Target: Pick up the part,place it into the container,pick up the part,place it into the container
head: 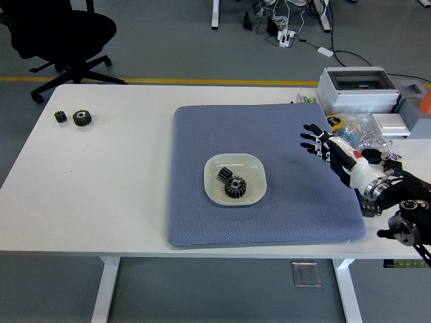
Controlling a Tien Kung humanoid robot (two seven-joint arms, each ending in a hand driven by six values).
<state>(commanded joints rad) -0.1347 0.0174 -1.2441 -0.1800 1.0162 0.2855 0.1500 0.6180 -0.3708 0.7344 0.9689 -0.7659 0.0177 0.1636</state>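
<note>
A pale dish [253, 171] sits in the middle of the blue-grey mat [195, 208]. Two black gears lie in it, a larger gear [235, 188] in front and a smaller gear [225, 175] behind it. Two more black gears lie on the bare table at the far left, a small gear [60, 116] and a bigger gear [82, 118] beside it. My right hand [316, 140] hovers over the mat's right side, fingers spread, holding nothing. It is well to the right of the dish. My left arm does not show.
A grey box [355, 89] stands at the back right with plastic bags and small items [363, 128] in front of it. A black office chair [64, 30] stands behind the table's far left corner.
</note>
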